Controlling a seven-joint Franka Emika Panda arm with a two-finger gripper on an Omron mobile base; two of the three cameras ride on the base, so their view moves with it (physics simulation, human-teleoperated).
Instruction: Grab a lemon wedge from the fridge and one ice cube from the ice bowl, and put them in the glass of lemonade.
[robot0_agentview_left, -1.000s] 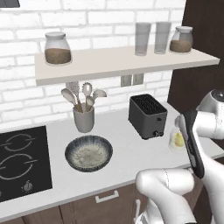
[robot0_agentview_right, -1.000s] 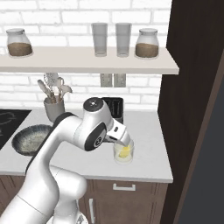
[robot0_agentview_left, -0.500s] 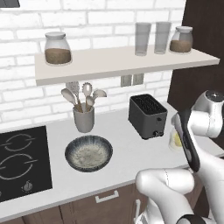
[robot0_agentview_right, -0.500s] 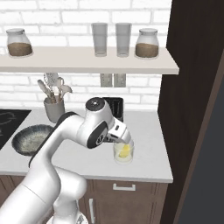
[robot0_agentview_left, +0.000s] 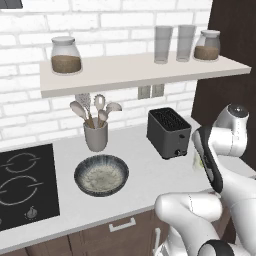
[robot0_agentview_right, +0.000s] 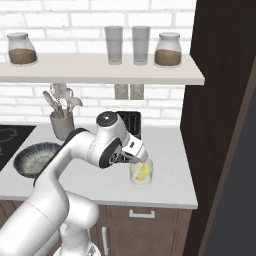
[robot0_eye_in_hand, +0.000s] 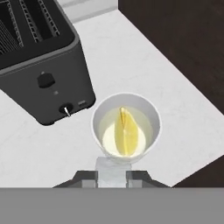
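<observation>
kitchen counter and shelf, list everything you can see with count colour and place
glass of lemonade: 1, clear, pale liquid, counter right of toaster
lemon wedge: 1, yellow, inside the glass
ice cube: 1, pale translucent, between the fingertips just above the glass rim
toaster: 1, black, back of counter
ice bowl: 1, dark rim, pale speckled inside, counter left of toaster
utensil cup: 1, grey, spoons in it, behind the bowl
jars: 2, clear, brown powder, shelf ends
tall glasses: 2, clear, on shelf
stove: 1, black, far left
gripper: 1, dark tips, shut on the ice cube
</observation>
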